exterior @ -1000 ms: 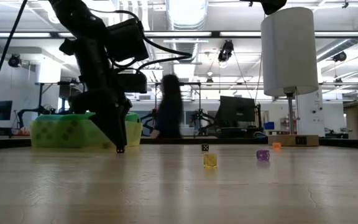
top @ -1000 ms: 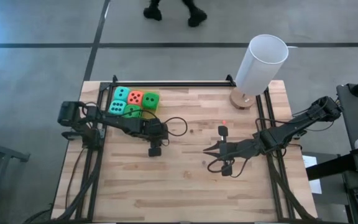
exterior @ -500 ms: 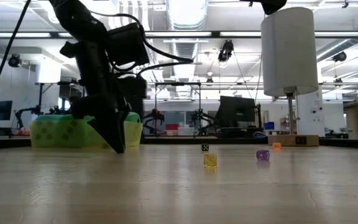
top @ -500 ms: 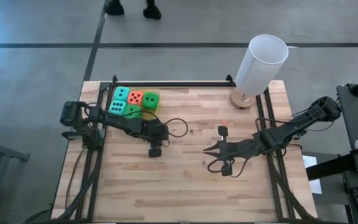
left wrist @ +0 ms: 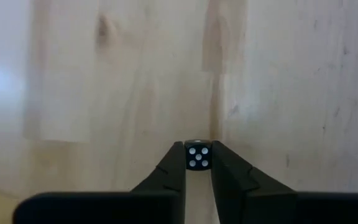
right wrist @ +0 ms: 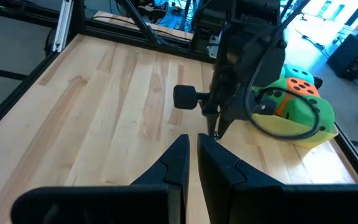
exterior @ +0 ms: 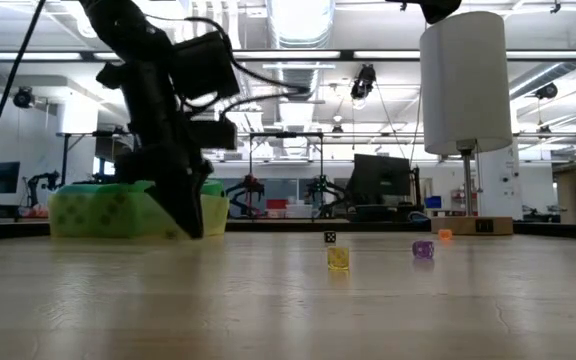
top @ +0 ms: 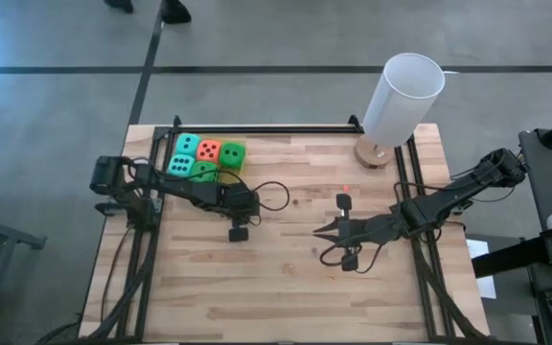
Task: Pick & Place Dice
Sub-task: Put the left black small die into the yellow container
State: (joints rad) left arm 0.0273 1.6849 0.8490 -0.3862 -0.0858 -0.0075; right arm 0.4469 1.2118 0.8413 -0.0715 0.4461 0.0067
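Observation:
My left gripper (left wrist: 197,163) points steeply down at the wooden table (top: 286,287), just to the right of the yellow tray (top: 220,176), and is shut on a small black die with white pips (left wrist: 197,155). The tray holds big green, teal and orange-red dice (top: 208,150). My right gripper (right wrist: 193,144) hovers shut over the table's right half, pointing toward the left arm, with nothing between its fingers. More small dice rest on the table: black (exterior: 330,237), yellow (exterior: 338,258), purple (exterior: 423,249), orange (exterior: 445,234). My left gripper pinches the small black die by two opposite side faces (left wrist: 187,157), between its fingertips. The fingers (exterior: 190,222) come from above, slanting steeply down, and their tips reach the table top. The five-pip face shows between them; whether the die is off the wood I cannot tell.
A tall white cylinder on a wooden foot (top: 402,96) stands at the far right corner. Black rails (top: 257,129) run along the table's far edge and both sides. Bare wood lies across the near half of the table.
My left gripper has stayed in place and its fingers have drawn together onto the small black die. A person seen in the room behind the table has walked out of the low view.

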